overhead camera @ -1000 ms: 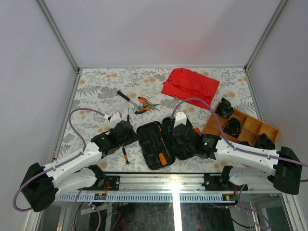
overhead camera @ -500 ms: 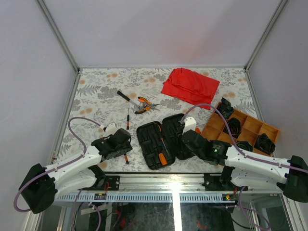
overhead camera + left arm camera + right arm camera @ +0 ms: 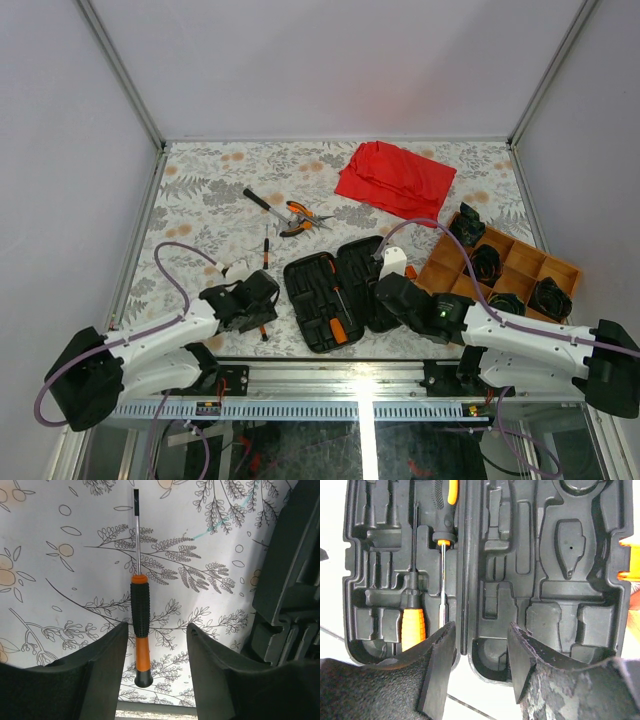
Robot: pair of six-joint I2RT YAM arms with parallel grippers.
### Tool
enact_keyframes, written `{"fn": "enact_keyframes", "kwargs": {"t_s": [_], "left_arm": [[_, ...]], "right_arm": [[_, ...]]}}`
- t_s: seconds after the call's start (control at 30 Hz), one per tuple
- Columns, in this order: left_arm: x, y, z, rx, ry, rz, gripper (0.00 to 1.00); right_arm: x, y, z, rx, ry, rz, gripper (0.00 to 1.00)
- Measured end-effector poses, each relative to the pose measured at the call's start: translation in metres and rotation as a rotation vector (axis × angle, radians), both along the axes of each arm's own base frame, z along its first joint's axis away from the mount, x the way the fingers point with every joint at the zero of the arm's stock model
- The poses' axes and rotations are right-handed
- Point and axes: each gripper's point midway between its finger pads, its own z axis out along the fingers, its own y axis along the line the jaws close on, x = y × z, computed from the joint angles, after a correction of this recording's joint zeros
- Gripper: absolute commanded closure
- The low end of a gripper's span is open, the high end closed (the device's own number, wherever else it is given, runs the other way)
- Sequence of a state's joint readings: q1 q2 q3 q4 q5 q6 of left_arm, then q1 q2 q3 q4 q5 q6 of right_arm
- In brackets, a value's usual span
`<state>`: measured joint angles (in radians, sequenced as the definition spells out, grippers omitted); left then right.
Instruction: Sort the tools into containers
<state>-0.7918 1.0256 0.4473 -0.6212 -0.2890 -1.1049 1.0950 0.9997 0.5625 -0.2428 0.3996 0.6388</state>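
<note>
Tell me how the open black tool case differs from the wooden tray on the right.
The tool case is black plastic with moulded slots; the wooden tray is tan with plain square compartments. The case holds orange-handled screwdrivers; the tray holds dark items. Both lie open on the table.

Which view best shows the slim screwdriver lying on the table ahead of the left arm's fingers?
Left wrist: the screwdriver shows whole, tip to handle butt, between the open fingers. Top external gives only a thin sliver left of the case; right wrist misses it entirely.
</note>
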Motion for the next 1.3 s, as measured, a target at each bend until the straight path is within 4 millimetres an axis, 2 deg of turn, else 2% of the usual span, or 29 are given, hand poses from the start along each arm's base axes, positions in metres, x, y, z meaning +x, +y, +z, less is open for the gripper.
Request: {"fn": "enact_keyframes", "kwargs": {"t_s": [0.17, 0.37, 0.43, 0.7, 0.87, 0.97, 1.13, 1.3], "left_arm": [[-0.005, -0.007, -0.001, 0.039, 0.036, -0.019, 0.54], [-0.013, -0.01, -0.005, 0.085, 0.063, -0.038, 0.89], [-0.014, -0.01, -0.005, 0.089, 0.065, -0.04, 0.96], [-0.016, -0.011, -0.004, 0.093, 0.066, -0.06, 1.0], [-0.018, -0.016, 0.0, 0.101, 0.06, -0.134, 1.0], [-0.012, -0.027, 0.019, 0.064, 0.003, -0.187, 1.0], [0.002, -0.049, 0.059, -0.039, -0.146, -0.283, 1.0], [0.013, -0.07, 0.092, -0.113, -0.283, -0.401, 1.0]], "right_arm": [[0.0, 0.002, -0.003, 0.003, 0.006, -0.005, 0.48], [0.0, 0.002, -0.006, -0.002, 0.013, -0.009, 0.48], [0.0, 0.003, -0.007, -0.001, 0.014, -0.011, 0.48], [0.001, 0.003, -0.007, 0.004, 0.017, -0.016, 0.48], [0.001, 0.003, -0.005, 0.014, 0.014, -0.027, 0.48], [0.003, 0.005, 0.008, 0.066, -0.005, -0.04, 0.47], [0.01, 0.016, 0.049, 0.229, -0.089, -0.044, 0.46], [0.013, 0.023, 0.07, 0.316, -0.118, -0.052, 0.45]]}}
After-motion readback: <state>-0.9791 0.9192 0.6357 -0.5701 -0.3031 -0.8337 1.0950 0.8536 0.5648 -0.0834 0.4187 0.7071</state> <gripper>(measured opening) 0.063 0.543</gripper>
